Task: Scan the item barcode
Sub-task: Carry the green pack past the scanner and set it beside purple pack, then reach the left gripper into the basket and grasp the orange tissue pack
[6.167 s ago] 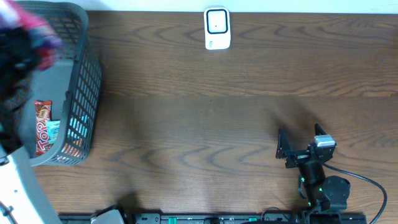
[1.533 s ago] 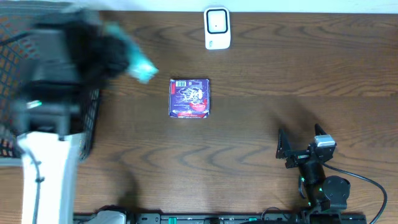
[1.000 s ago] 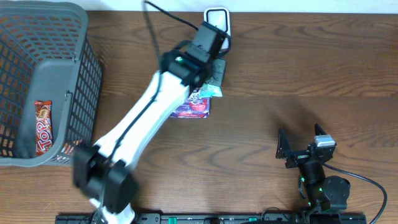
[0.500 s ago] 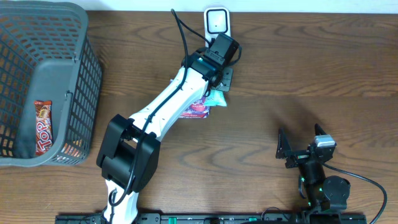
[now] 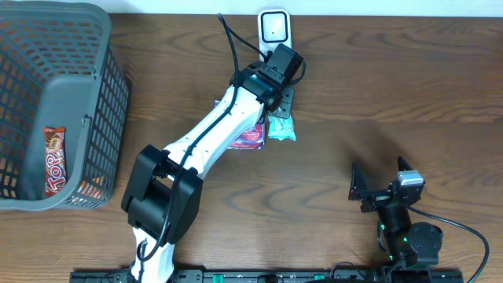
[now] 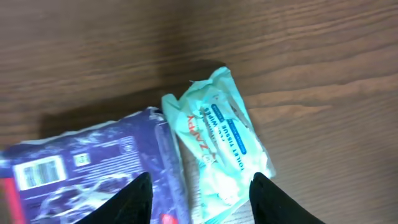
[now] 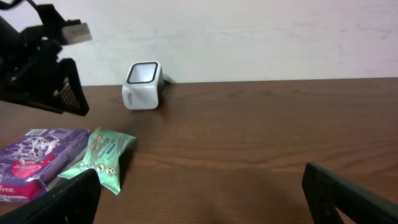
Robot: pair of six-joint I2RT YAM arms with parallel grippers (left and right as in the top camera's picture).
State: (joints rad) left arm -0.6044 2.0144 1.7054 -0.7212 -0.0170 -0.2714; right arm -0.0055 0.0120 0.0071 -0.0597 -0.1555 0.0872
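Tissue pack lying free on the bench beneath the left end effector [image 6: 199, 193]

Both wrist views show the barcode [image 6: 40, 174] on the glossy purple packet [image 6: 93, 168], which touches the crinkly teal tissue pack [image 6: 217, 149]. The right wrist view shows the boxy white scanner [image 7: 143, 85] by the far edge. Both the left and the right end effector [image 7: 199, 199] are spread and grasp nothing.

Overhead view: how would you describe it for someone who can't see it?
The left gripper, open, hovers over a green wipes packet lying beside a purple packet on a wooden table, near a white scanner. A grey basket at left holds a red snack bar; the right gripper sits open at lower right.
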